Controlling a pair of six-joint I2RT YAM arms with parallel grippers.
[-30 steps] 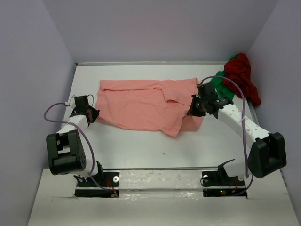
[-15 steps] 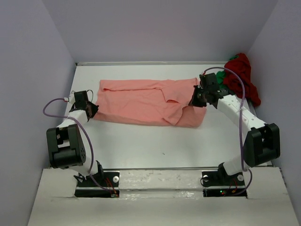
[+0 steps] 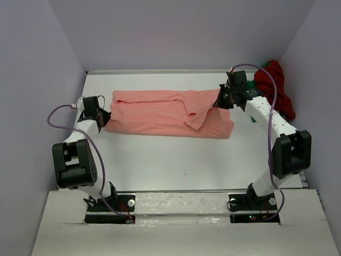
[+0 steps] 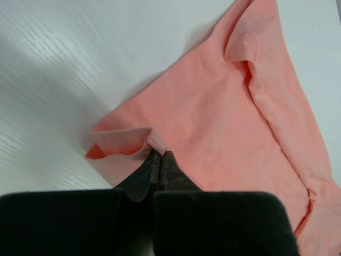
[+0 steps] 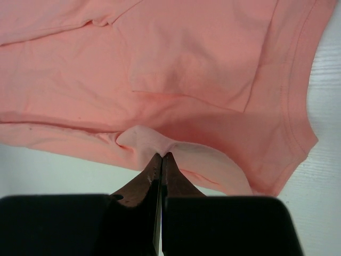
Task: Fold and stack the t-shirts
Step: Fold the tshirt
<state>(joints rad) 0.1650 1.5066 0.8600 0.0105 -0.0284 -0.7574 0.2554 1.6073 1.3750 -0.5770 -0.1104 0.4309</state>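
Note:
The salmon-pink t-shirt [image 3: 165, 113] lies folded lengthwise across the far half of the table. My left gripper [image 3: 105, 118] is shut on its near left edge; the wrist view shows the cloth [image 4: 224, 106] pinched at the tips [image 4: 160, 154]. My right gripper [image 3: 220, 101] is shut on its right end; the wrist view shows a fold of the cloth [image 5: 186, 80] pinched at the tips [image 5: 161, 156]. The dark red t-shirt [image 3: 275, 85] lies bunched at the far right. The bright green t-shirt [image 3: 265, 65] shows only as a sliver beside it.
The white table [image 3: 176, 160] is walled in by grey panels [image 3: 32, 106] on the left, back and right. The arms' bases [image 3: 181, 205] stand at the near edge. Purple cables [image 3: 56, 114] loop from both arms.
Both grippers have carried the pink shirt's near edge away from me, over the shirt. The shirt is now a narrower band. The right arm has moved up toward the far right.

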